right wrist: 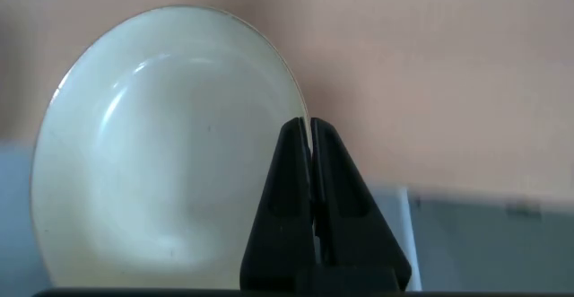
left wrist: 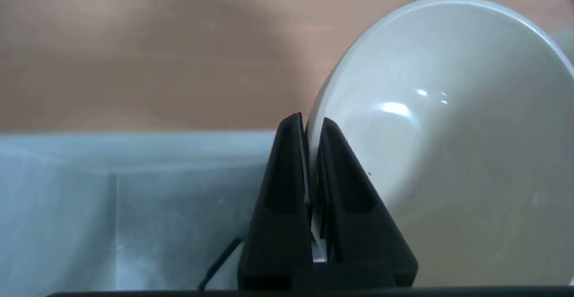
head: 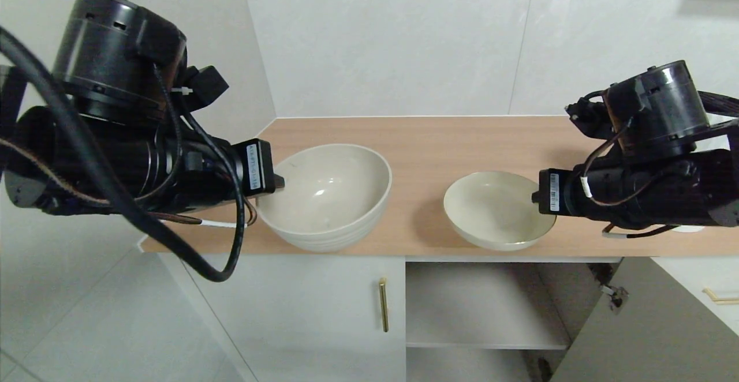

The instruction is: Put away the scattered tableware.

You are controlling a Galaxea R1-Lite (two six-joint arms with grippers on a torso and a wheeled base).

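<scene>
Two cream bowls are at the front of the wooden counter (head: 427, 145). The large deep bowl (head: 326, 194) on the left is held by its left rim in my left gripper (head: 278, 181); the left wrist view has that gripper (left wrist: 310, 131) pinched on the rim of the large bowl (left wrist: 448, 144). The smaller shallow bowl (head: 493, 209) on the right is held by its right rim in my right gripper (head: 536, 196), and in the right wrist view the gripper (right wrist: 310, 131) is clamped on the edge of the small bowl (right wrist: 161, 153).
Below the counter's front edge an open cabinet (head: 479, 307) has a white shelf, its door (head: 652, 324) swung out to the right. A closed door with a brass handle (head: 383, 304) is to its left. Tiled walls close off the back and the left corner.
</scene>
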